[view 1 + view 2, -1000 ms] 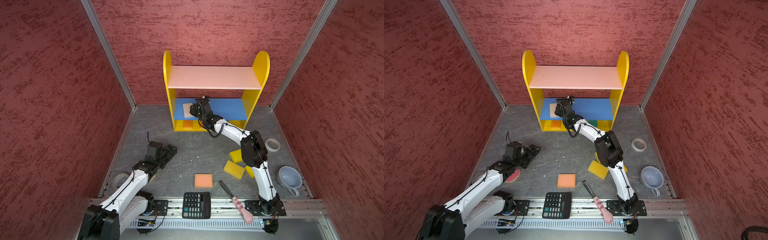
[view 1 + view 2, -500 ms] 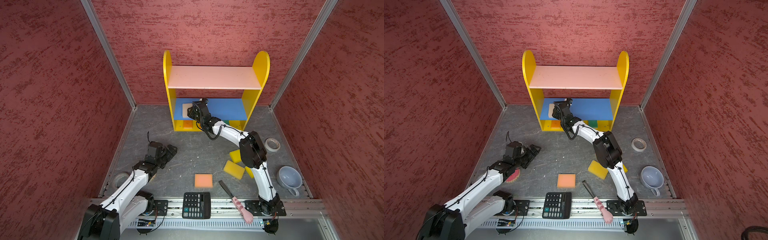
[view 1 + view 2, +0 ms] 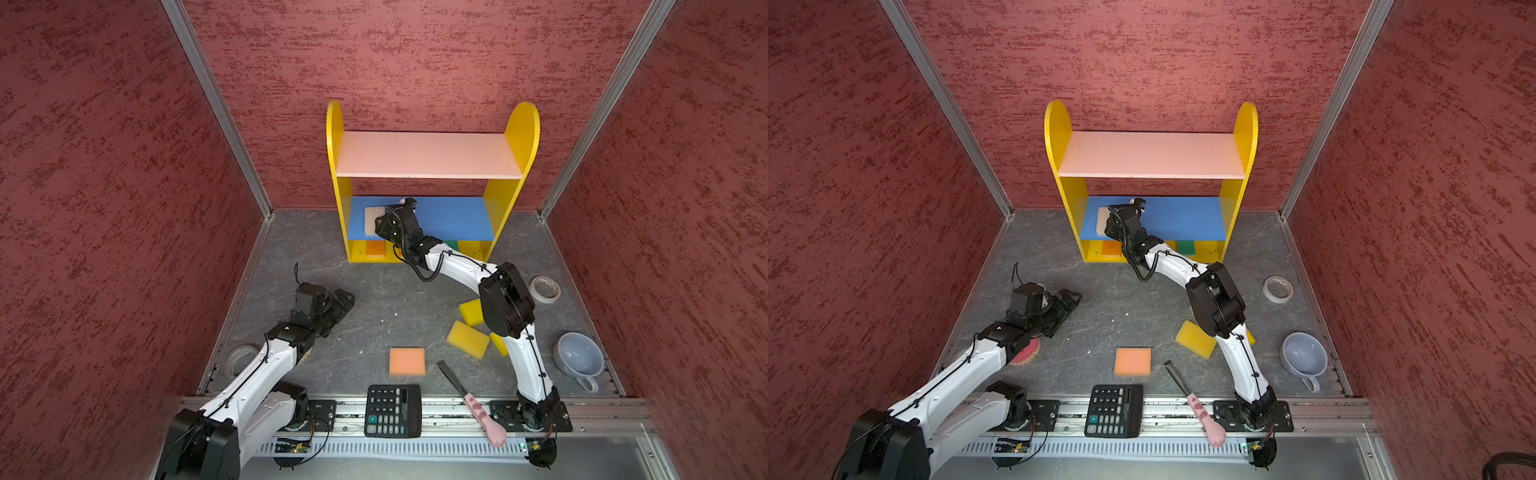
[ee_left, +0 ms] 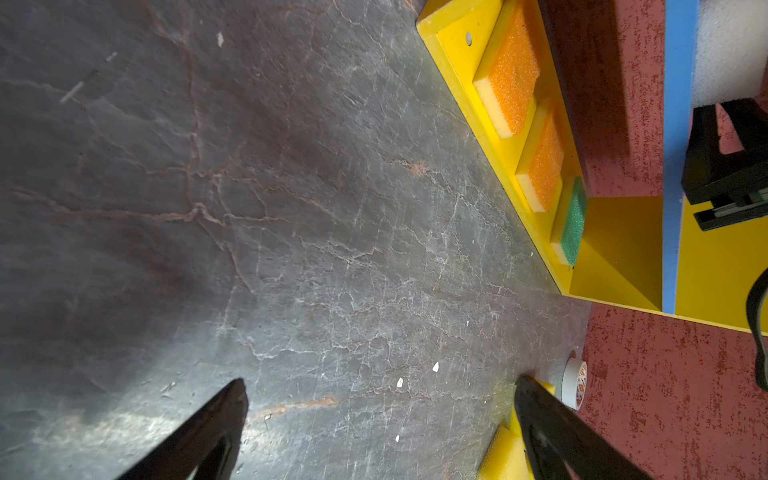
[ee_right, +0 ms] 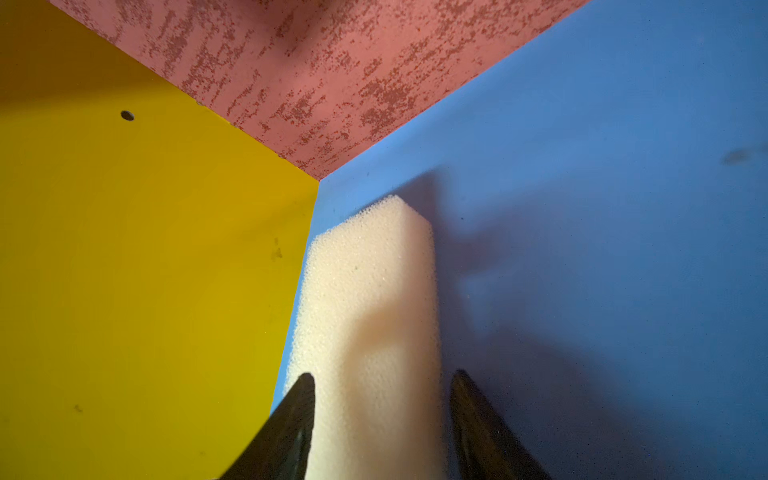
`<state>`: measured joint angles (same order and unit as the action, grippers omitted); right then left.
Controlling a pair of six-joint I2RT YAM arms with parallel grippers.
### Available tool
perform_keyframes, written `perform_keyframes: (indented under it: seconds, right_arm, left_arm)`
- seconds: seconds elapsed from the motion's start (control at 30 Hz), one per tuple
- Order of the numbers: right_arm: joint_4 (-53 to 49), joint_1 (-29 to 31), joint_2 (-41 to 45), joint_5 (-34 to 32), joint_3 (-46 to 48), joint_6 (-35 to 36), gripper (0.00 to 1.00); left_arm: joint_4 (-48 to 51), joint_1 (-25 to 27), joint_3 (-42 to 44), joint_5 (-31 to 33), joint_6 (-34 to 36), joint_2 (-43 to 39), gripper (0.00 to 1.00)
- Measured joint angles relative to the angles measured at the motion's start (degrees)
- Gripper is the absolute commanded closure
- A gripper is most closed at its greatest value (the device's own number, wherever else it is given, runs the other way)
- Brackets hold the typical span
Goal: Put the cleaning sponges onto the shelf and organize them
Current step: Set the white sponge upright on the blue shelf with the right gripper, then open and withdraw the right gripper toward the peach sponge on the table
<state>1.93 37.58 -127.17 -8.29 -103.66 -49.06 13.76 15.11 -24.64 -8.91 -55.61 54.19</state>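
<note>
The shelf [image 3: 428, 156] stands against the back wall. A cream-white sponge [image 5: 370, 311] lies on its blue middle board [image 5: 582, 166], in the corner by the yellow side panel. My right gripper [image 5: 382, 376] straddles this sponge, open, with one fingertip a little off the foam; in a top view it is the right gripper [image 3: 383, 223]. Two orange sponges [image 4: 509, 70] and a green one [image 4: 572, 220] sit on the bottom board. An orange sponge [image 3: 407, 362] and yellow sponges [image 3: 468, 338] lie on the floor. My left gripper [image 3: 343, 301] hangs open and empty over the floor, with a pink round sponge [image 3: 1026, 353] under its arm.
A black calculator [image 3: 392, 410] and a pink-handled tool [image 3: 473, 399] lie at the front rail. A grey cup [image 3: 579, 359] and a tape roll [image 3: 544, 289] sit at the right. Another tape roll [image 3: 241, 359] lies by the left wall.
My right gripper has shifted slightly left along the blue board with the cream-white sponge, and its jaws have widened. The left arm has not moved.
</note>
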Motion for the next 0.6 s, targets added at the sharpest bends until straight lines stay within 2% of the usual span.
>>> perform_keyframes:
  seconds: [0.23,0.4,0.6]
  right_arm:
    - [0.22,0.0,8.2,-0.11,7.45,2.14,0.38]
    - [1.46,0.0,20.76,-1.92,18.47,6.43,0.34]
    - [1.46,-0.2,37.13,-6.71,35.19,12.07,0.24]
  left_arm:
    - [3.48,-0.04,-2.69,1.2,1.75,-2.14,0.01]
    - [4.42,-0.17,-6.38,1.92,3.48,-2.97,0.01]
    - [5.27,0.48,-9.29,1.99,5.4,-1.33,0.01]
